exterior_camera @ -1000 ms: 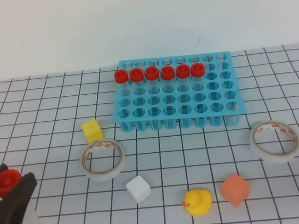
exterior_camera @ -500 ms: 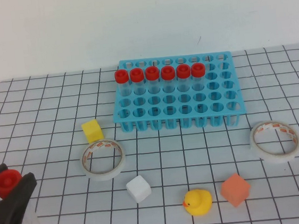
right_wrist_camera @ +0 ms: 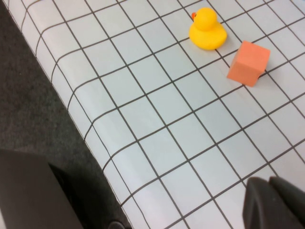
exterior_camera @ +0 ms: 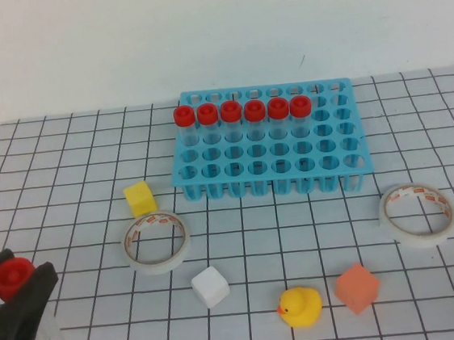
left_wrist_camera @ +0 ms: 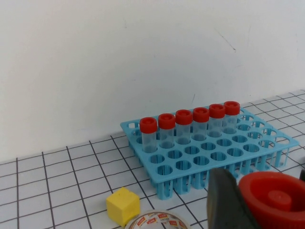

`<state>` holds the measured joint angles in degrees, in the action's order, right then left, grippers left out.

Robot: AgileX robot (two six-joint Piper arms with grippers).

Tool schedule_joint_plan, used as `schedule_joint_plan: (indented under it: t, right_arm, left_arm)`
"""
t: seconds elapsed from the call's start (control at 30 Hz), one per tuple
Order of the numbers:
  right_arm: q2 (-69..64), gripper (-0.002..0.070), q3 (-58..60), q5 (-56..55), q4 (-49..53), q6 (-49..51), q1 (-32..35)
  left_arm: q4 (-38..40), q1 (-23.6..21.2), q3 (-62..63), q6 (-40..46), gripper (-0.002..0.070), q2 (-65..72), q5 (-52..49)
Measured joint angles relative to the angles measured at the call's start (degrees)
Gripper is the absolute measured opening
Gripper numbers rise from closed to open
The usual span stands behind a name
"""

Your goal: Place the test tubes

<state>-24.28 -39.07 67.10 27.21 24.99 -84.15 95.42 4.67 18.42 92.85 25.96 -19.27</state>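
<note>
A blue tube rack (exterior_camera: 271,183) stands at the back centre of the gridded table, with several red-capped test tubes (exterior_camera: 242,113) upright in a middle row. At the near left corner my left gripper (exterior_camera: 13,283) is shut on another red-capped test tube (exterior_camera: 13,277), held upright, its clear body (exterior_camera: 46,338) showing below the fingers. In the left wrist view the red cap (left_wrist_camera: 276,198) sits against a dark finger (left_wrist_camera: 228,200), with the rack (left_wrist_camera: 214,160) beyond it. My right gripper (right_wrist_camera: 275,204) is shut on nothing, low over bare table near the front edge, outside the high view.
Between the held tube and the rack lie a yellow cube (exterior_camera: 139,198), a tape roll (exterior_camera: 157,266) and a white cube (exterior_camera: 210,286). A yellow duck (exterior_camera: 300,306), an orange cube (exterior_camera: 356,288) and a second tape roll (exterior_camera: 417,237) lie to the right.
</note>
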Motion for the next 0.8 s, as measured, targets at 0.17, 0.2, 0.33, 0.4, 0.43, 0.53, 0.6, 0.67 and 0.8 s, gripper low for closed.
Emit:
schedule_joint_plan:
  t: [0.17, 0.2, 0.33, 0.4, 0.43, 0.53, 0.6, 0.67, 0.8]
  right_arm:
    - [0.0, -0.0001, 0.0, 0.0, 0.0, 0.0, 0.0]
    - [0.0, -0.0001, 0.0, 0.0, 0.0, 0.0, 0.0]
    - [0.0, -0.0001, 0.0, 0.0, 0.0, 0.0, 0.0]
    - [0.0, -0.0001, 0.0, 0.0, 0.1, 0.0, 0.0]
    - [0.0, -0.0001, 0.0, 0.0, 0.1, 0.0, 0.0]
    - [0.0, -0.0001, 0.0, 0.0, 0.1, 0.0, 0.0]
    - [0.0, -0.0001, 0.0, 0.0, 0.1, 0.0, 0.0]
    - [0.0, -0.0001, 0.0, 0.0, 0.2, 0.0, 0.0]
    - [0.0, -0.0001, 0.0, 0.0, 0.2, 0.0, 0.0]
  left_arm:
    - [0.0, 0.0, 0.0, -1.5, 0.0259, 0.0, 0.0]
    - [0.0, 0.0, 0.0, -1.6, 0.0259, 0.0, -0.1]
    - [0.0, 0.0, 0.0, -2.7, 0.0259, 0.0, -0.8]
    - [0.0, 0.0, 0.0, -3.9, 0.0259, 0.0, -0.8]
    - [0.0, 0.0, 0.0, -4.4, 0.0259, 0.0, -0.8]
    - [1.2, 0.0, 0.0, -4.7, 0.0259, 0.0, -0.4]
    - [1.7, 0.0, 0.0, -4.8, 0.0259, 0.0, -0.3]
    - [2.0, 0.0, 0.0, -4.9, 0.0259, 0.0, -0.3]
    - [1.3, 0.0, 0.0, -8.8, 0.0259, 0.0, -0.5]
